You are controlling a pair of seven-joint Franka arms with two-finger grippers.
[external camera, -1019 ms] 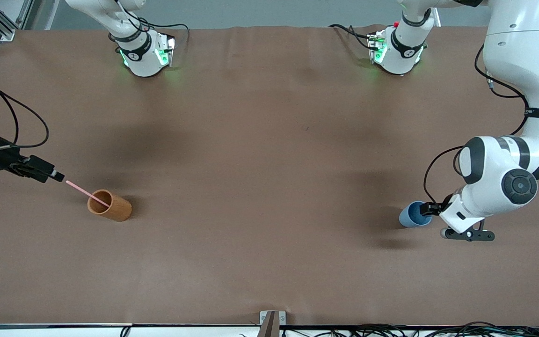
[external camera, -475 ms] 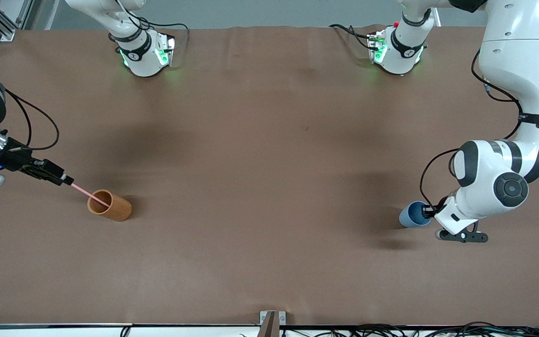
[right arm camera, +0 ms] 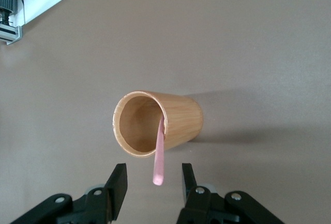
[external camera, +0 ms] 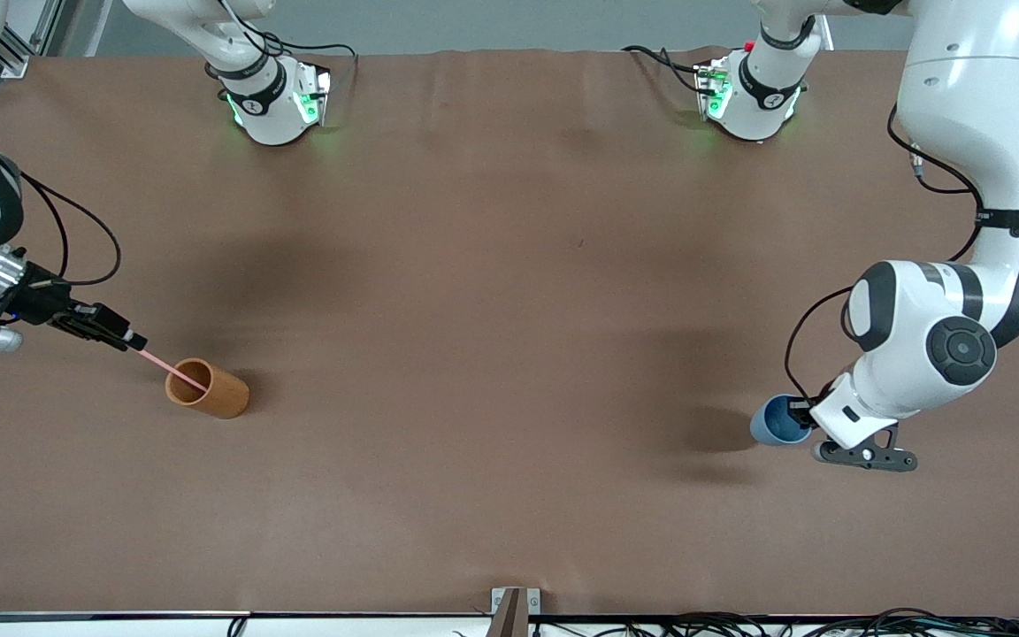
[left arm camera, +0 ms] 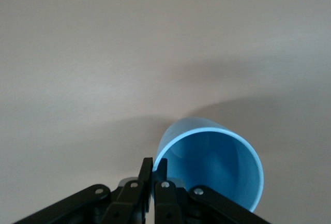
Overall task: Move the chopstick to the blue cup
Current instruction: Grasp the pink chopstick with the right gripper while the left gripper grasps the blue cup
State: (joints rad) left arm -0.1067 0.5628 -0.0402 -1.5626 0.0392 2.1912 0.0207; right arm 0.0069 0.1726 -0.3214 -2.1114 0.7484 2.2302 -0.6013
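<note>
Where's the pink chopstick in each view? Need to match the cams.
Front view: the chopstick slants out of the orange-brown cup toward the right gripper, at the right arm's end of the table.
Left wrist view: not in it; only the blue cup shows.
Right wrist view: leaning on the cup's rim, its free end between the open fingers.
Shared landmark: the orange-brown cup.

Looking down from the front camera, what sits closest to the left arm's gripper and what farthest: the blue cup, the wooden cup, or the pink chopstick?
From the left gripper, at the left arm's end of the table:
1. Blue cup: the shut fingers pinch its rim.
2. Wooden cup: toward the right arm's end of the table.
3. Pink chopstick: standing in the wooden cup, its free end between the right gripper's fingers; barely farther than that cup.
</note>
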